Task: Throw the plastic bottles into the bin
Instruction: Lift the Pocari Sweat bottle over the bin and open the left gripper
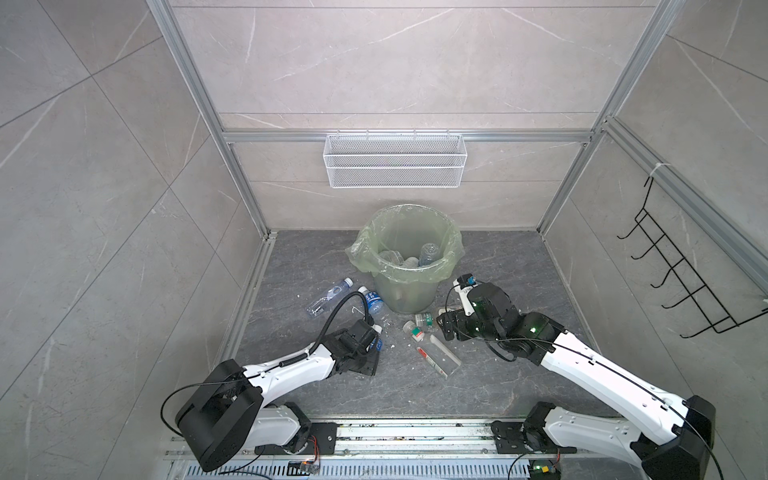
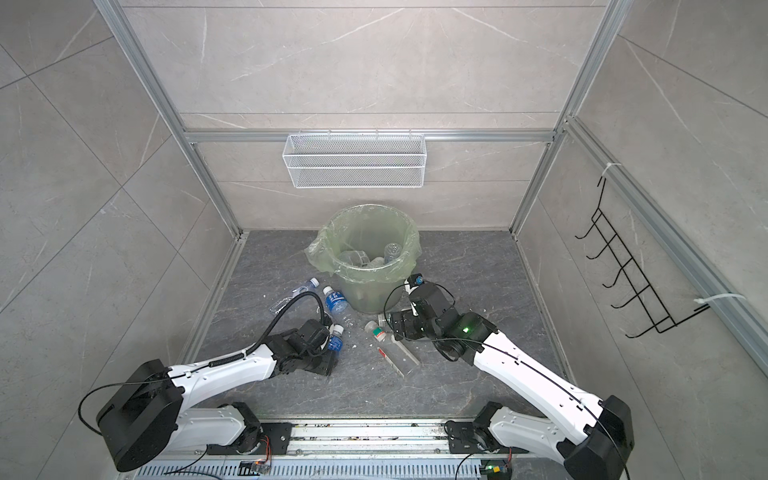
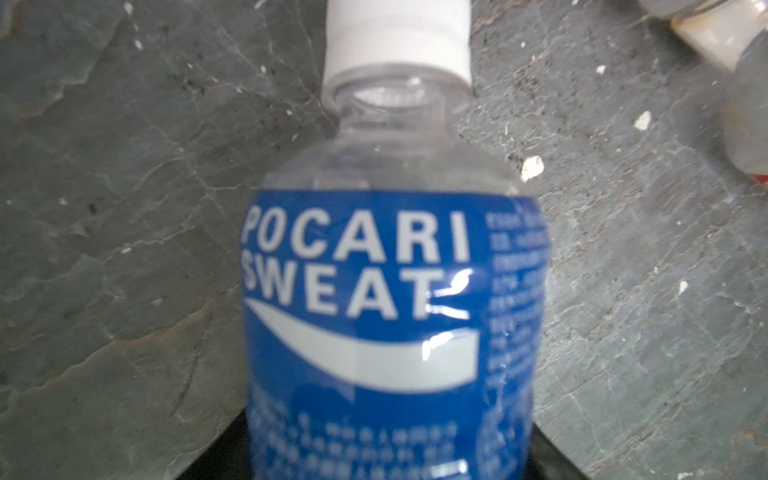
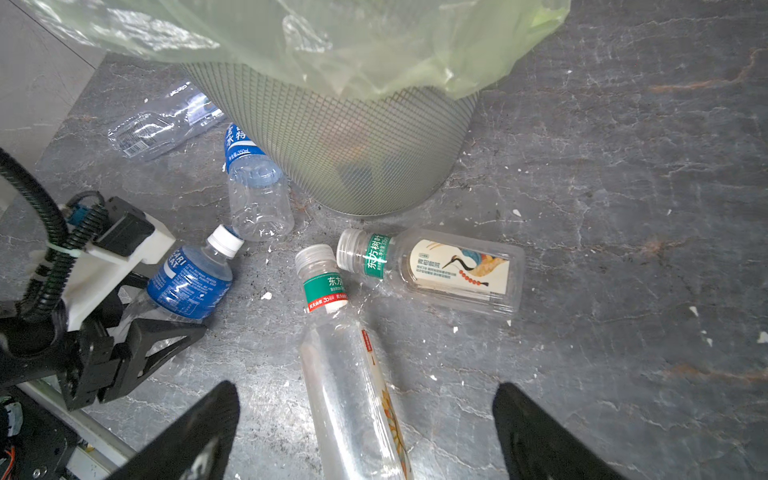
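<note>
Pinching a small Pocari Sweat bottle [image 4: 189,280], the left gripper [image 4: 166,326] sits low over the dark stone floor [image 1: 478,386]. Its black fingers [image 3: 208,453] press on both sides of the blue label, down near the bottle's bottom end. The white cap points away from the gripper. The bottle lies almost flat, and I cannot tell if it is up off the floor or resting on it.

The bin [image 1: 405,293] stands in the middle, near the back wall. It is round and pale green, with a thin green bag folded over its rim. A few clear bottles [image 1: 428,253] lie inside it in both top views. A white wire basket [image 1: 395,160] hangs on the wall above it.

The right gripper [image 4: 365,388] is spread wide and holds nothing. It hangs low, near the front right of the bin. A long clear bottle [image 4: 353,374] with a green band lies on the floor between its two fingers, and neither finger touches it. A short bottle [image 4: 451,272] with a bird picture on its label lies just past it. Its cap is right beside the long bottle's cap.

Two more bottles lie on the floor to the left of the bin. A blue-label bottle [image 1: 372,300] lies just beside the bin wall. A squashed clear bottle [image 1: 328,297] lies near it, a bit further left. Small white crumbs [image 4: 266,296] dot the floor around them.
</note>
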You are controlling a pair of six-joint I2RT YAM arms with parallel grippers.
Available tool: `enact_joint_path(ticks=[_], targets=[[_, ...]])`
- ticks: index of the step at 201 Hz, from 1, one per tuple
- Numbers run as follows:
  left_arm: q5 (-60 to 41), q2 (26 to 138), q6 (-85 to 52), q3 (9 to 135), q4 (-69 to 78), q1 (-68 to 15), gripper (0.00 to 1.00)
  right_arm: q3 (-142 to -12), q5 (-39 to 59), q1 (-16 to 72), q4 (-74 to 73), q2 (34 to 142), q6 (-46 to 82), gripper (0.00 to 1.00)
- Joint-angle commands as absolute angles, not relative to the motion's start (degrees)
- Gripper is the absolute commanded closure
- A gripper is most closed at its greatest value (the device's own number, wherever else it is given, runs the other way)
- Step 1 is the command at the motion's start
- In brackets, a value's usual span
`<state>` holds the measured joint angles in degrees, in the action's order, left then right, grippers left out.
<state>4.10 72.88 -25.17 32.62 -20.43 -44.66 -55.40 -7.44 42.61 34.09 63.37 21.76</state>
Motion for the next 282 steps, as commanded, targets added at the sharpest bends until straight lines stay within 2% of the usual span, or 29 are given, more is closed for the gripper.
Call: enact_joint_path(ticks=[1,73,151,182,230,282], targets=[[4.78,68.87,-25.82,31.92,-18.91,-44.96,0.44,-54.67,-7.75,42.73,33.50,62.53,23.01,0.04],[5.53,57.33,-26.56,27.44,-16.41,-44.97,0.54,-52.78,-7.12,42.72,31.30,62.41,23.78,0.04],[4.89,33.95,-23.03,23.69,-11.84,-44.97,0.54,-50.45,-6.59,42.74,28.71,61.96,24.52,0.05],[6.40,29.20,-20.30,26.63,-11.94,-44.95,0.53,-50.62,-6.16,42.72,28.15,62.31,24.26,0.05],[6.68,33.12,-14.65,37.15,-8.28,-44.92,0.52,-51.29,-5.80,42.72,27.93,62.53,23.52,0.05],[2.16,53.45,-8.72,60.60,-4.26,-44.33,0.53,-52.54,-5.80,42.72,28.33,61.92,22.42,0.05]])
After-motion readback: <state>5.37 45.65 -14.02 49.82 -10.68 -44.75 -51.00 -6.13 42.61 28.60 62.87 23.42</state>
